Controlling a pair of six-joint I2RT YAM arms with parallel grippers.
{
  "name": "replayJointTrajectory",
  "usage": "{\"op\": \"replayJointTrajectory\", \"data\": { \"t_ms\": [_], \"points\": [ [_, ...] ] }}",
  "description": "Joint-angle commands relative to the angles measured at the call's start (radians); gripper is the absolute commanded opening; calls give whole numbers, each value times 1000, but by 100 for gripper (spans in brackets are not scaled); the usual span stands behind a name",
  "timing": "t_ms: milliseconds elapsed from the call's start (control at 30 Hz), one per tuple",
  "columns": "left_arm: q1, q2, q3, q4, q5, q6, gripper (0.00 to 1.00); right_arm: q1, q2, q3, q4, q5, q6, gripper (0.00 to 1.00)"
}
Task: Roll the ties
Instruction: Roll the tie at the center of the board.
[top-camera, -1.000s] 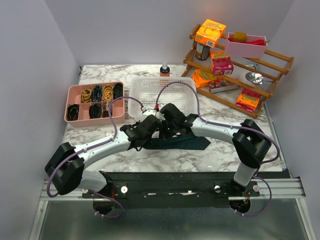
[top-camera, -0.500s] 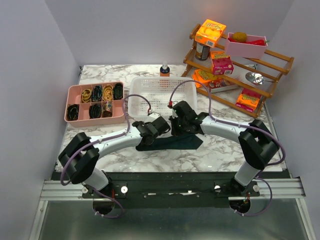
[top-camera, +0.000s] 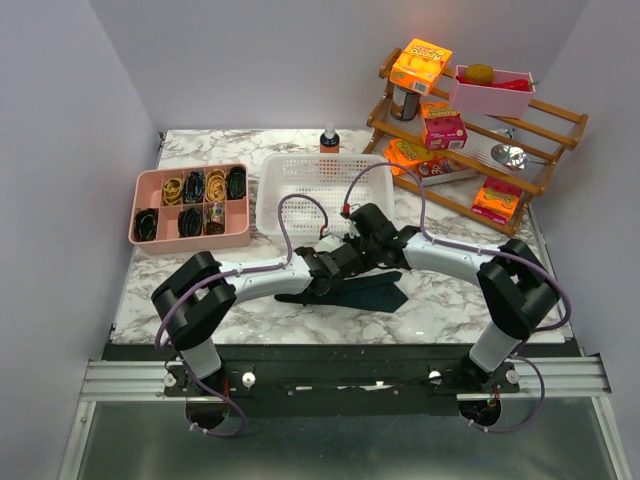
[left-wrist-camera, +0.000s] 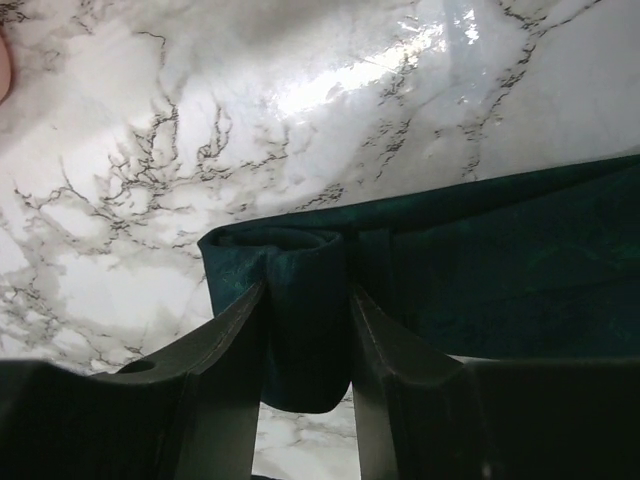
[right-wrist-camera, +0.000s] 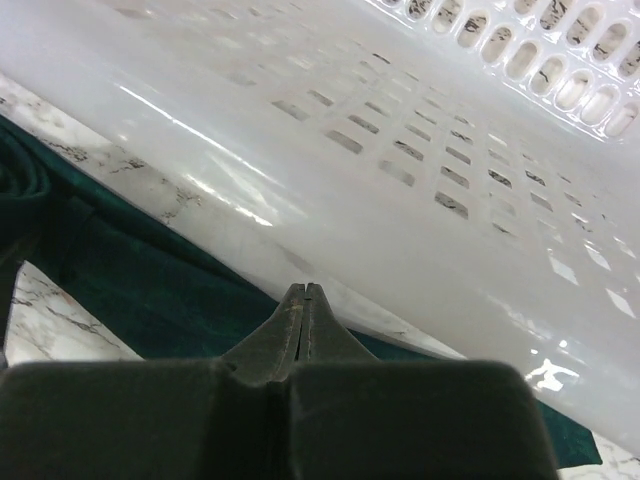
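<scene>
Left arm drawn inward, left jaws pinching rolled teal tie, right jaws together

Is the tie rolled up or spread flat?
Partly rolled: one end of the tie is curled into a small roll between the fingers of the left end effector; the rest lies flat.

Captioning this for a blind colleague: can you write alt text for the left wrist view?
The left gripper grips the rolled end of a dark teal tie between its two dark fingers, seen from just behind them. The rest of the tie lies flat to the right on a white marble table.
</scene>
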Motion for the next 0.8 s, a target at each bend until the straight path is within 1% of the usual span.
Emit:
{"op": "replayJointTrajectory", "data": {
  "t_ms": [0,133,300,500,567,633,767],
  "points": [
    [-9,8,-3,75,56,-37,58,2,-12,-17,-9,8,-7,1],
    [-9,-13,-20,115,96,-48,66,2,-7,-19,-7,1,-7,1],
    [-9,-53,-54,170,133,-66,70,1,-1,-16,-6,2,-11,1],
    [-11,-123,-79,201,124,-76,71,2,-10,-6,-6,-16,-17,1],
    [-9,-174,-91,218,119,-76,72,2,-17,1,-6,-30,-23,1],
    [-8,-212,-109,236,110,-79,76,2,-23,10,-4,-56,-26,1],
    [33,-323,-148,265,141,-88,79,14,-32,40,-6,-94,-27,1]
  ]
}}
